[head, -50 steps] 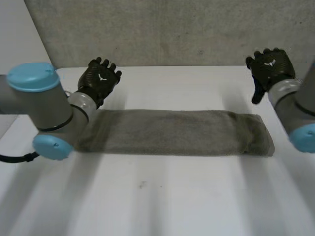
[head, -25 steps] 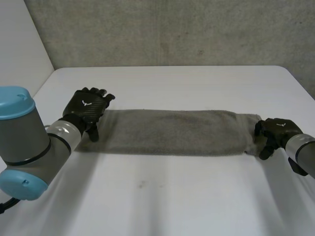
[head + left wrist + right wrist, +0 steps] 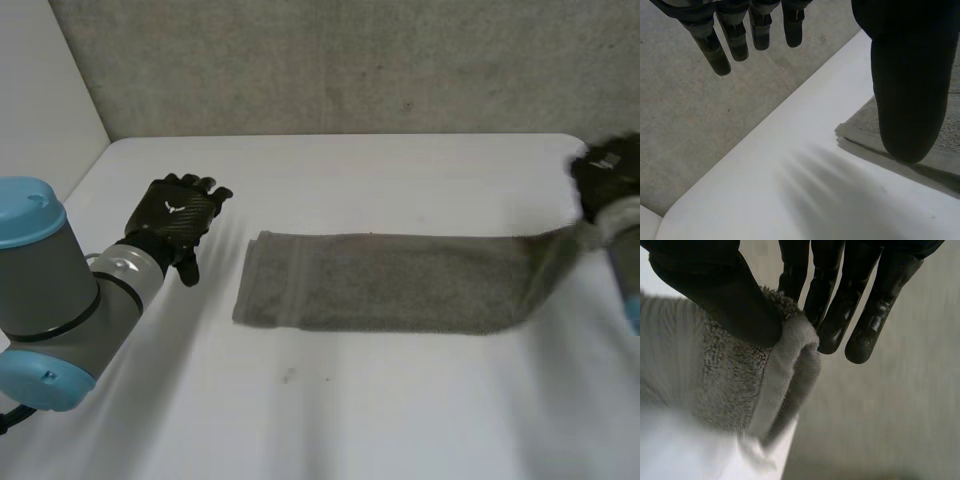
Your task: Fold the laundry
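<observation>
A grey-brown towel (image 3: 390, 282), folded into a long strip, lies across the white table (image 3: 330, 420). My right hand (image 3: 608, 175) is raised at the table's right edge, shut on the strip's right end, which rises off the table to it. In the right wrist view the thumb (image 3: 725, 295) pinches the towel's (image 3: 730, 375) thick folded edge against the fingers. My left hand (image 3: 178, 215) hovers to the left of the strip, apart from it. Its fingers (image 3: 720, 55) hang straight, and the towel's near corner (image 3: 865, 125) lies just past its thumb.
A grey concrete wall (image 3: 350, 60) stands behind the table's far edge. The left arm's elbow (image 3: 40, 300) fills the near left corner. Bare table lies in front of the towel and behind it.
My right hand has closed on the towel's right end, lifted it and dragged the whole strip to the right. The strip's left end has slid away from my left hand, which has also moved and come lower.
</observation>
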`<state>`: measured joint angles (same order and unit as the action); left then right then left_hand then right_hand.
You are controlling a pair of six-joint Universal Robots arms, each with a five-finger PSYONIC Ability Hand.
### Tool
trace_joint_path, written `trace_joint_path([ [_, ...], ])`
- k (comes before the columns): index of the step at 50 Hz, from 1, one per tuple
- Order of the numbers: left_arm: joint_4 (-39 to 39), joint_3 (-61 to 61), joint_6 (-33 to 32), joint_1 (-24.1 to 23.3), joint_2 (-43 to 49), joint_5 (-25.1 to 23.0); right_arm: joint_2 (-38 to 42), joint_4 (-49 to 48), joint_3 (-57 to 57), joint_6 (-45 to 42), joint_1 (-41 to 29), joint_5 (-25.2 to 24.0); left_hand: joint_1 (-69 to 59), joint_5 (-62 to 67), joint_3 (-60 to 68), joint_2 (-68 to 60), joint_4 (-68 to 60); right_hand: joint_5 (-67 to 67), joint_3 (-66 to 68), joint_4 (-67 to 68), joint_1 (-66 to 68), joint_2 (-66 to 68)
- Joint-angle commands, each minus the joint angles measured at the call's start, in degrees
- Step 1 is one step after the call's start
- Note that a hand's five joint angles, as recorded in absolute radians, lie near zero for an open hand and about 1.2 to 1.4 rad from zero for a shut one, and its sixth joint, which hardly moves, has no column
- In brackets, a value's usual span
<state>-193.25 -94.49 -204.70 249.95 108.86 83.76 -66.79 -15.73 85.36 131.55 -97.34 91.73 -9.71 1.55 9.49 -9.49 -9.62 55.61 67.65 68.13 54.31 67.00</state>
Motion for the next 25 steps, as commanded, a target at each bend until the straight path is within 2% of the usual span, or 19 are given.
trace_joint_path([
  [1,-0.02,-0.25,0.09,0.01,-0.49,0.17,3.84,-0.7,-6.77,2.22,-20.13,-4.8,-0.67,-1.16,0.89,-0.89,-0.76,14.39,12.35,11.87,25.69,13.0],
  [2,-0.02,-0.43,0.18,0.09,-0.84,0.26,5.86,-0.87,-8.26,1.96,-24.35,-5.5,-0.67,-1.16,0.89,-0.89,-0.76,14.39,12.35,11.87,25.69,13.0],
  [3,-0.02,-0.43,0.18,0.09,-0.84,0.26,5.88,-0.88,-8.27,1.96,-24.39,-5.51,-0.67,-1.16,0.89,-0.89,-0.76,14.39,12.35,11.87,25.69,13.0],
  [5,-0.02,-0.87,0.18,0.71,-1.63,0.26,10.43,-1.23,-11.69,1.95,-33.05,-8.74,-0.67,-1.16,0.89,-0.89,-0.76,14.39,12.35,11.87,25.69,13.0],
  [8,-0.02,-1.31,0.18,1.06,-1.98,0.17,12.82,-1.49,-12.85,1.87,-36.17,-10.95,-0.51,-1.33,0.72,-0.72,-0.59,14.39,12.35,11.87,25.69,13.0],
  [10,-0.02,-1.57,0.27,1.67,-2.69,0.17,17.55,-2.02,-14.25,1.95,-39.4,-15.07,-0.67,-1.16,0.89,-0.89,-0.76,14.39,12.35,11.87,25.69,13.0],
  [15,-0.02,-1.57,0.88,1.76,-2.78,0.35,23.36,-2.02,-15.3,0.38,-41.78,-16.84,-0.67,-1.16,0.89,-0.89,-0.76,14.39,12.35,11.87,25.69,13.0],
  [16,-0.11,-1.48,1.23,1.76,-2.78,0.35,24.07,-1.93,-15.57,-0.41,-42.14,-16.76,-0.51,-1.33,0.72,-0.73,-0.59,4.29,2.26,1.77,15.59,2.9],
  [17,-0.11,-1.48,1.23,1.76,-2.78,0.35,24.07,-1.93,-15.57,-0.42,-42.14,-16.76,-0.51,-1.33,0.72,-0.72,-0.59,4.19,2.15,1.67,15.49,2.8],
  [18,-0.11,-1.48,1.67,1.68,-2.86,0.26,23.81,-1.93,-15.74,-0.5,-42.14,-16.41,-0.51,-1.33,0.72,-0.72,-0.59,-31.28,-33.32,-33.8,-19.98,-32.68],
  [19,-0.11,-1.4,2.19,1.68,-2.86,0.26,22.77,-1.93,-15.75,0.19,-41.97,-15.97,-0.67,-1.17,0.89,-0.89,-0.76,-55.61,-57.65,-58.13,-44.31,-57.0],
  [23,-0.19,-0.96,3.61,0.97,-2.95,0.17,18.01,-1.4,-15.57,4.06,-41.26,-13.33,-0.67,-1.16,0.89,-0.89,-0.76,-55.61,-57.65,-58.13,-44.31,-57.0],
  [25,-0.19,-0.34,5.88,-0.16,-3.04,0.09,12.32,-0.97,-12.95,11.85,-37.59,-9.65,-0.84,-1.0,1.06,-1.06,-0.93,-55.61,-57.65,-58.13,-44.31,-57.0],
])
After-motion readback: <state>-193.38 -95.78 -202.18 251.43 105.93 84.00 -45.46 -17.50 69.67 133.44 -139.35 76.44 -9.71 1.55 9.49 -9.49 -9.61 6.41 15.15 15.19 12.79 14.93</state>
